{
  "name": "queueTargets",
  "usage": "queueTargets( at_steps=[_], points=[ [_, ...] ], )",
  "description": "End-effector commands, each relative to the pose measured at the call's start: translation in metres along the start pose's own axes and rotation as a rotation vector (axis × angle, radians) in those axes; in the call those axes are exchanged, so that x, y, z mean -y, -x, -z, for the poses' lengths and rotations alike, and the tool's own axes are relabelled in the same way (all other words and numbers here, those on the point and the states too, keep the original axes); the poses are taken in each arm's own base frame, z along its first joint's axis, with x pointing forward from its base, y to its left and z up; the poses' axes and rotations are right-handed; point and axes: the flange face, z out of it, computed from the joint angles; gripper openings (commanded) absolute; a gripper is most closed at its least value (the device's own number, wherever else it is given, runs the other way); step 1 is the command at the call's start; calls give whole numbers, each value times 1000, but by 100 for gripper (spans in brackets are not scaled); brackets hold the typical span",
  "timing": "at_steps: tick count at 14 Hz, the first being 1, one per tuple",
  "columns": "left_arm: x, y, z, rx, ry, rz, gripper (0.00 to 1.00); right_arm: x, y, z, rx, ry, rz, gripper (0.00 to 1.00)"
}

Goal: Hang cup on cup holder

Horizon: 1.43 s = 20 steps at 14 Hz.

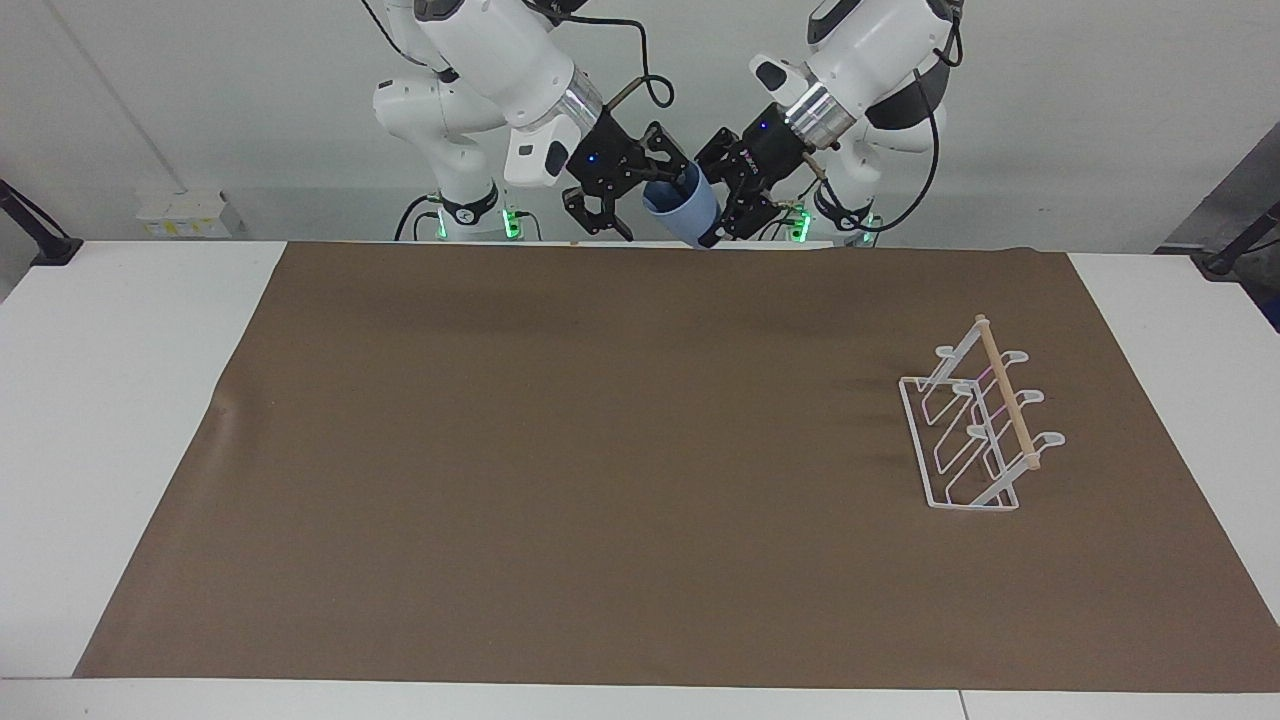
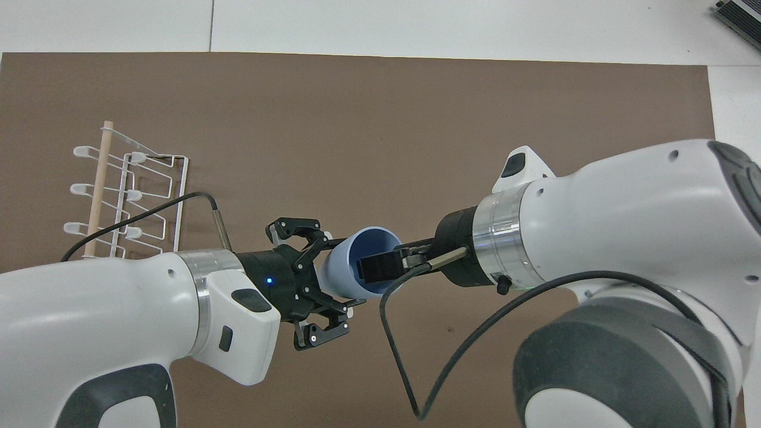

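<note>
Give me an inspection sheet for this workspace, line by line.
Surface: brown mat on white table.
Job's things: small light-blue plastic cup held in the air, tilted, over the mat's edge by the robots; white wire cup holder with wooden dowel toward the left arm's end, no cup on it.
Clutter: nothing seen.
Grippers: left pincer grips the cup's base; right pincer open at the cup's mouth.
Cables: black cable loops off each wrist.
Surroundings: plain pale wall.

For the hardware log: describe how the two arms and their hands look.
Both arms have glossy white shells with grey joint patches and a silver ring at the wrist. The left hand and right hand are black linkage frames, each base showing a small blue light. A black cable loops off each wrist.
</note>
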Motion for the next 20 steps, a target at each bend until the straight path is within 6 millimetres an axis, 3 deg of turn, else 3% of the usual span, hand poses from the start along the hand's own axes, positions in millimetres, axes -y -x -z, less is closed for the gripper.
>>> queueTargets(
  at_steps=[1,4,8,13,15,18,20],
  points=[
    [0,7,3,54,46,5,0,2,5,3,-1,-21,-14,100],
    [19,31,14,183,25,-8,0,3,4,4,-7,-22,-13,100],
    [53,67,52,412,-44,-1,0,-1,-1,7,-19,-24,-17,100],
    [72,88,70,713,-185,-20,0,-7,-11,15,-91,-25,-25,100],
    [84,111,86,774,-188,43,0,-8,-19,17,-151,-23,-26,100],
    [93,121,100,952,-296,-3,0,-17,-25,21,-195,-21,-42,100],
    [110,117,109,1092,-332,-24,0,-32,-32,28,-237,-6,-63,100]
  ],
)
